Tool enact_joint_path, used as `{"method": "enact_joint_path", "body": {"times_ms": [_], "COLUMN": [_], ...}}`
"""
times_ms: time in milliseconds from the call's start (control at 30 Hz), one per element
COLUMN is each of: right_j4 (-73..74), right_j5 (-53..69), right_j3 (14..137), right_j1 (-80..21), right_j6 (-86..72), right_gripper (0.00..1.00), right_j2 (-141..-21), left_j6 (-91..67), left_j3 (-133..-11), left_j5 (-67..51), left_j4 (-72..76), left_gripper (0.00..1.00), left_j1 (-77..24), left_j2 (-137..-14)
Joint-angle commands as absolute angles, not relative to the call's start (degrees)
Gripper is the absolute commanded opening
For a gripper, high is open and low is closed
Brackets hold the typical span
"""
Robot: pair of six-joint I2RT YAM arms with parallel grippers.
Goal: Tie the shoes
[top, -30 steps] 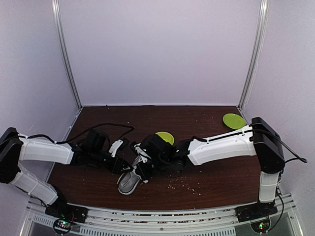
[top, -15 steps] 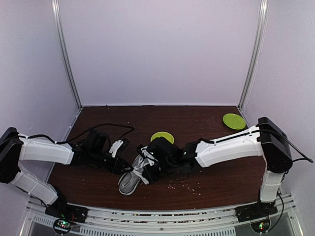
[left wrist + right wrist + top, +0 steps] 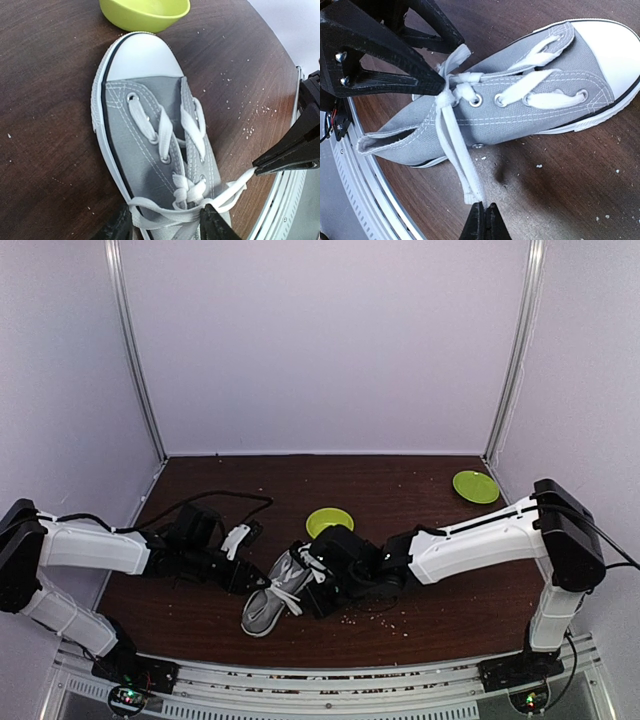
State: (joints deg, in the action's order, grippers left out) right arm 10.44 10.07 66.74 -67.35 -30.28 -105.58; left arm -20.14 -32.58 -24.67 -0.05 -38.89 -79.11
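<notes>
The left arm [image 3: 95, 545] lies low over the table [image 3: 200, 490] and reaches from the left side toward the middle. The right arm [image 3: 480, 540] is stretched from the right side, also low, and the two wrists meet over the sneaker [image 3: 270, 600].

The left gripper [image 3: 167, 225] is over the ankle end of the sneaker. Its fingers stand apart, one on each side of the place where the white laces [image 3: 187, 192] cross. I cannot tell if they press on the laces. The right gripper [image 3: 484, 212] is clenched on the free end of one lace, on the near side of the sneaker, and this lace runs from the top eyelets to the fingertips.

The sneaker is in the middle of the table, toward the near edge. The heel points near-left and the white toe cap points far-right, close to the green bowl [image 3: 145, 12]. It is grey canvas with a white rubber rim and a dark line along it. The laces cross between the eyelets and make one crossing at the top. Small pale crumbs [image 3: 385, 612] lie on the table to the right of it.
</notes>
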Motion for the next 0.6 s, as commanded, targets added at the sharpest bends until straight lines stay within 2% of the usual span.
{"method": "enact_joint_path", "body": {"times_ms": [0,33,100,200,267,400,567], "right_j4": [9.81,9.66,9.75,10.82,11.25,10.82,11.28], "right_j5": [8.51,8.30,7.35,5.12,2.95,0.83,1.25], "right_j3": [66.18,66.12,65.94,65.59,65.12,63.95,64.44], "right_j1": [-67.18,-67.16,-67.19,-67.05,-66.90,-64.16,-56.29], "right_j6": [-30.78,-30.83,-30.73,-29.51,-28.55,-27.57,-25.41], "right_gripper": [0.01,0.05,0.19,0.48,0.61,0.73,0.81], "right_j2": [-102.91,-102.57,-101.56,-99.12,-97.11,-93.14,-91.65], "left_j6": [-22.42,-23.52,-25.49,-26.78,-26.73,-25.65,-24.46], "left_j3": [-33.09,-32.94,-33.07,-34.45,-35.63,-38.51,-43.52], "left_j5": [-24.24,-24.59,-24.97,-24.32,-24.65,-26.47,-25.95], "left_j4": [3.37,4.32,6.49,6.05,5.22,3.95,0.21], "left_gripper": [0.49,0.51,0.57,0.67,0.70,0.72,0.72], "left_j1": [-38.98,-38.82,-38.36,-37.12,-35.44,-29.93,-20.20], "left_j2": [-77.97,-77.37,-75.05,-71.50,-69.39,-68.10,-71.56]}}
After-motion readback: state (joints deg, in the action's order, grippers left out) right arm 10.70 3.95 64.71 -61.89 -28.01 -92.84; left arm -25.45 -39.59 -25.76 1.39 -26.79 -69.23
